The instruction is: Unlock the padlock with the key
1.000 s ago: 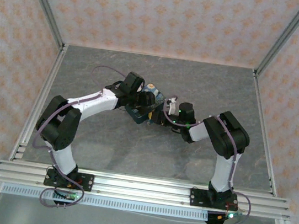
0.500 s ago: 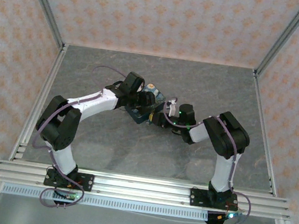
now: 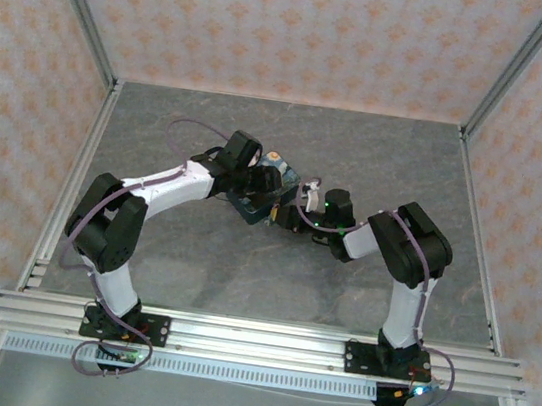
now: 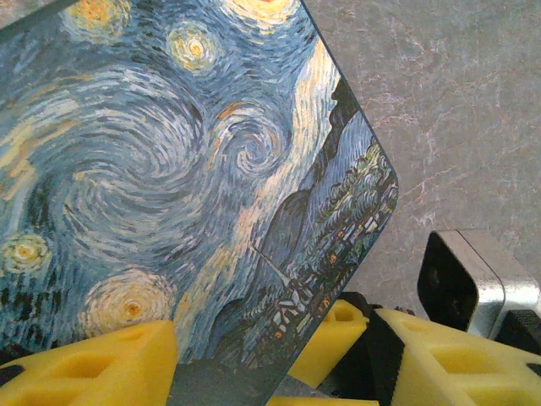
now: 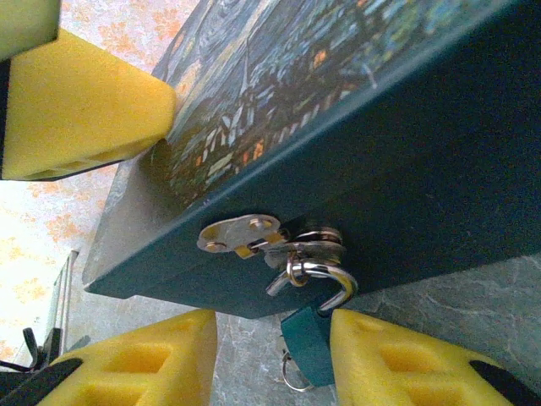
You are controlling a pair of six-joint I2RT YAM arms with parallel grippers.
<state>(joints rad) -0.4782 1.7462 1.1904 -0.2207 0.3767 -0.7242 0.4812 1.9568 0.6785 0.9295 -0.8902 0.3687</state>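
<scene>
Between the right jaws hangs the padlock.

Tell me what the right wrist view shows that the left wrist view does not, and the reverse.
Right wrist view: the teal padlock, its shackle hooked at the metal hasp, hanging inside the open right gripper. Left wrist view: the night-sky lid of the box seen face-on, its corner inside the left gripper. Both share the box and the grey table.
</scene>
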